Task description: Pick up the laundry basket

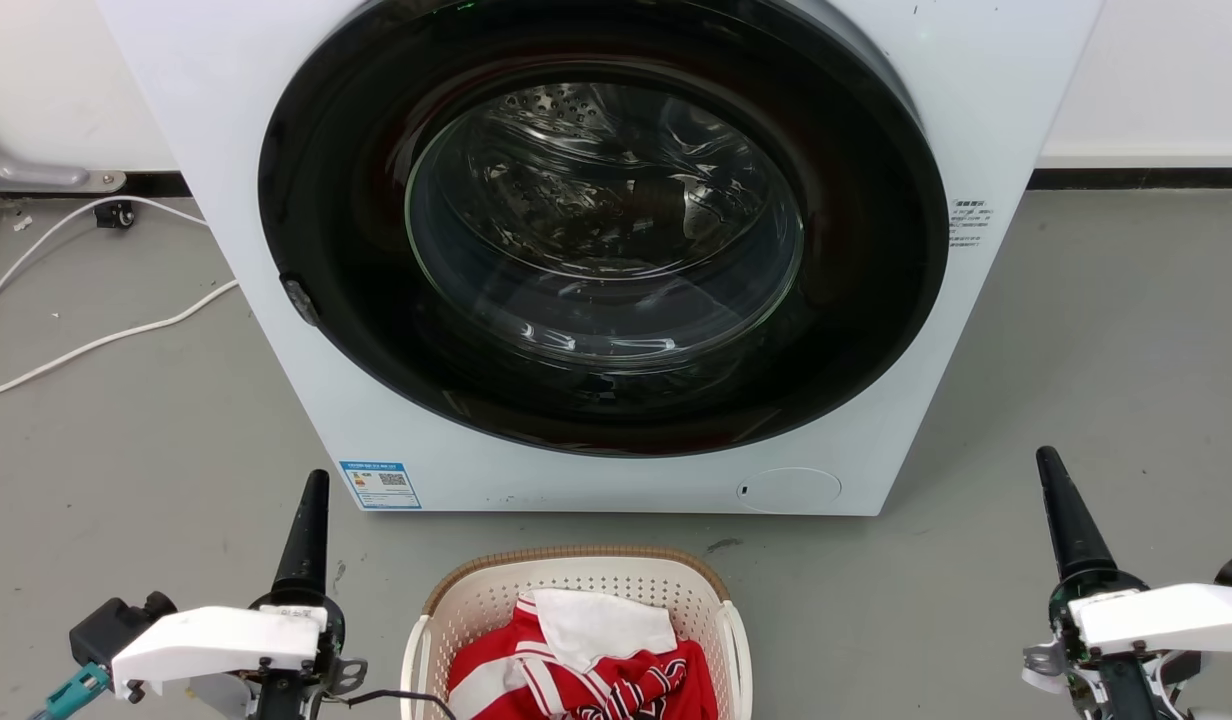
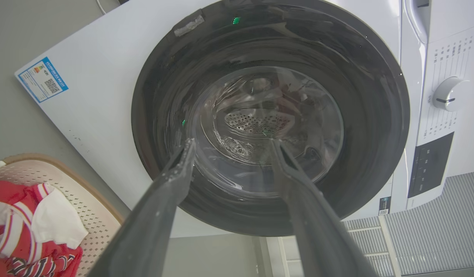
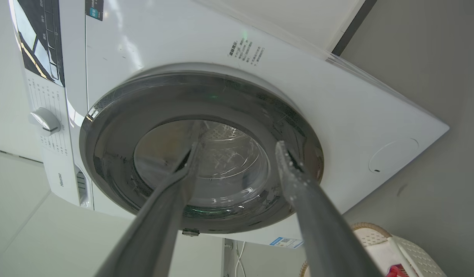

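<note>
1. Left end effector [image 2: 232, 141]: released. Its two dark fingers [image 2: 160, 200] stand well spread with a clear gap between the tips. Nothing is held and nothing is touched. In the head view it sits at the lower left, above the floor [image 1: 126, 450], pointing towards the washing machine [image 1: 276, 400].
2. Right end effector [image 3: 239, 144]: released. The fingers [image 3: 317, 215] are spread about as widely as those on the left, holding nothing and in contact with nothing. In the head view it sits at the lower right, well apart from the basket.
3. Laundry basket [image 1: 486, 600]: upright on the floor just in front of the washing machine, at the bottom centre of the head view, between the two end effectors and touched by neither. The left one is the nearer.
4. Basket contents: a red-and-white garment [image 1: 586, 680] with a white cloth [image 1: 601, 625] lying on top.
5. Washing machine door [image 1: 606, 230]: shut, round, dark-rimmed, with the drum visible through the glass.
6. White cables [image 1: 106, 340] lie on the floor to the left of the machine.
</note>
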`<state>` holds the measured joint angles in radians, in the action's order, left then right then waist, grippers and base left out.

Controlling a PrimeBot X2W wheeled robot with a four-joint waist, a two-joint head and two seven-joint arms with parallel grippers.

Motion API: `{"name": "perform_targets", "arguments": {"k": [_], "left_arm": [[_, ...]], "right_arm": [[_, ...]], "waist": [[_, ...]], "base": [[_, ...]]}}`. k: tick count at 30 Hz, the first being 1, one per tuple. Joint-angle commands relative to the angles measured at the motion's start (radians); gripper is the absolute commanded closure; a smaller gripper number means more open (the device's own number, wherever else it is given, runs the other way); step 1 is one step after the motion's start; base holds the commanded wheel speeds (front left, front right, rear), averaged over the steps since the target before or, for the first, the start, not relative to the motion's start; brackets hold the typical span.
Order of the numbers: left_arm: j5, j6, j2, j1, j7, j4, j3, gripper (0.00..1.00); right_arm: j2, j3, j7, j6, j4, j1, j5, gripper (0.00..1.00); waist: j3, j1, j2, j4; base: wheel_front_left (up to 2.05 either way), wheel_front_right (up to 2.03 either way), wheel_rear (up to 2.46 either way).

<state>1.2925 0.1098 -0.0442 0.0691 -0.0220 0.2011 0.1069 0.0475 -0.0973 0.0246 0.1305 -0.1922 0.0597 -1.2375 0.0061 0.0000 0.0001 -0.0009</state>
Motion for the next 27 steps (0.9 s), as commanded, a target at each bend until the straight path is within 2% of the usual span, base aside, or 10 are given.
{"name": "perform_targets", "arguments": {"k": [1,10,17,27], "left_arm": [[-0.052,-0.006,-0.004,0.008,0.012,-0.028,-0.004,0.00],[-0.230,-0.026,-0.004,-0.005,0.048,-0.054,-0.026,0.00],[-0.348,-0.034,-0.005,-0.012,0.074,-0.069,-0.034,0.00],[-0.478,-0.016,-0.005,-0.026,0.108,-0.092,-0.030,0.00]], "right_arm": [[0.003,0.007,-0.014,0.000,0.031,0.003,0.066,0.00],[0.003,0.032,-0.050,0.000,0.066,-0.015,0.298,0.00],[0.003,0.042,-0.076,0.000,0.086,-0.028,0.432,0.00],[0.003,0.055,-0.110,0.000,0.114,-0.043,0.591,0.00]], "waist": [[0.000,0.0000,-0.0001,0.000],[0.000,0.0000,-0.0001,0.001],[-0.001,0.0000,-0.0001,0.001],[-0.001,0.0000,-0.0001,0.001]], "base": [[0.00,0.00,0.00],[0.00,0.00,0.00],[0.00,0.00,0.00],[0.00,0.00,0.00]]}}
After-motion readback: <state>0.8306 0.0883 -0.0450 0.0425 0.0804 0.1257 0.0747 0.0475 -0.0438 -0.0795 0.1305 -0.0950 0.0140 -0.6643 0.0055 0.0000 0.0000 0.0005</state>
